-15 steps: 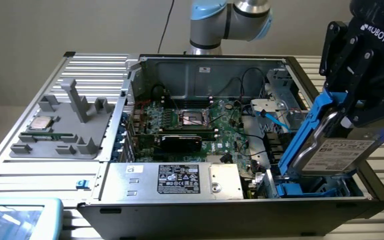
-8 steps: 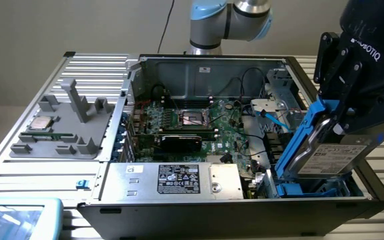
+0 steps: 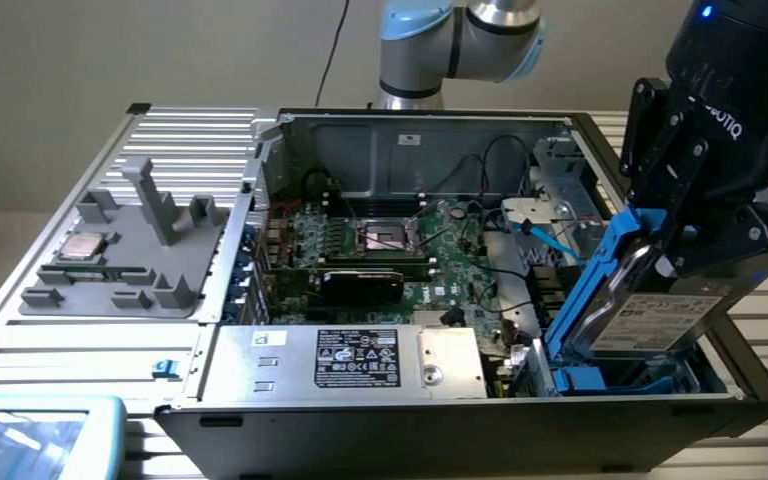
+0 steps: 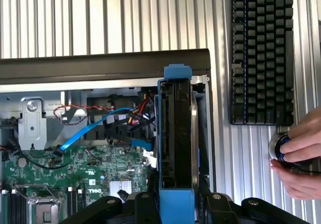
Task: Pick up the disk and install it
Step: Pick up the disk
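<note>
The gripper point(image 3: 698, 250) is clamped on the disk point(image 3: 651, 318), its black fingers closed across the drive's upper part. The disk hangs steeply tilted at the corner of the open computer case point(image 3: 491, 410) on the exterior view's right. Its labelled face looks outward and its lower end dips into the drive bay point(image 3: 582, 380); how far in it sits I cannot tell. The likeliest trouble is a jam. If the blue carrier rail point(image 3: 595, 285) meets the bay's guides at this slant, it could wedge, and further pushing could flex the plastic or make the drive slip in the fingers. A second risk is the wiring. In the wrist view a blue data cable point(image 4: 85, 133) and a bundle of red and yellow leads point(image 4: 143, 106) lie just beside the bay. They could be pinched under the drive or keep its connector end from seating. The case wall point(image 4: 203, 133) stands close on the other side, so there seems to be little room to correct sideways. Elsewhere, the motherboard point(image 3: 411, 250) with its CPU socket point(image 3: 387, 237) fills the middle of the case. A black expansion card point(image 3: 364, 285) sits across it, and the grey power supply point(image 3: 344, 362) lies along the near edge. A grey fixture point(image 3: 117, 270) carrying a small square chip point(image 3: 85, 246) sits outside the case, well apart on the exterior view's left. Beyond the case wall a black keyboard point(image 4: 262, 53) rests on the ribbed table point(image 4: 100, 18), and a person's hand point(image 4: 301, 161) grips a round control point(image 4: 280, 148), clear of the arm's work.
</note>
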Controlling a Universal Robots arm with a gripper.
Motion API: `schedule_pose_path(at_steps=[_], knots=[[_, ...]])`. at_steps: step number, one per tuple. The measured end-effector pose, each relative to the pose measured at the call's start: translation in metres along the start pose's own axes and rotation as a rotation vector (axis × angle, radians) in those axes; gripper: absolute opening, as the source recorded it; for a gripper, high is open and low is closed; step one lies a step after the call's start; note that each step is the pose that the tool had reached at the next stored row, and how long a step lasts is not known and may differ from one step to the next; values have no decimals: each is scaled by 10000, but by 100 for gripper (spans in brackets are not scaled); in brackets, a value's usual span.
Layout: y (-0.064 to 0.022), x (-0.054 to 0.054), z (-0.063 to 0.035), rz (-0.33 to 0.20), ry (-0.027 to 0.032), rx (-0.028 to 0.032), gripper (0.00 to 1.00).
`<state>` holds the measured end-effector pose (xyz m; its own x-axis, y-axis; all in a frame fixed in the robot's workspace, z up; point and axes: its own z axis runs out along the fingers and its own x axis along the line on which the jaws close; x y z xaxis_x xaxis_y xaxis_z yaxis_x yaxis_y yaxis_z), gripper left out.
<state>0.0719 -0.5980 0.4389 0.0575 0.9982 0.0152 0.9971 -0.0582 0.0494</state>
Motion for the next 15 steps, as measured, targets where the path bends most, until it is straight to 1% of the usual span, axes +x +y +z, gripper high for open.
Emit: schedule_pose_path(at_steps=[5,10,13,15], knots=[[-8,-1,14,112,-3,0,37],[-8,0,15,117,-5,5,37],[-9,-1,15,118,-6,22,37],[-9,0,17,118,3,28,37]])
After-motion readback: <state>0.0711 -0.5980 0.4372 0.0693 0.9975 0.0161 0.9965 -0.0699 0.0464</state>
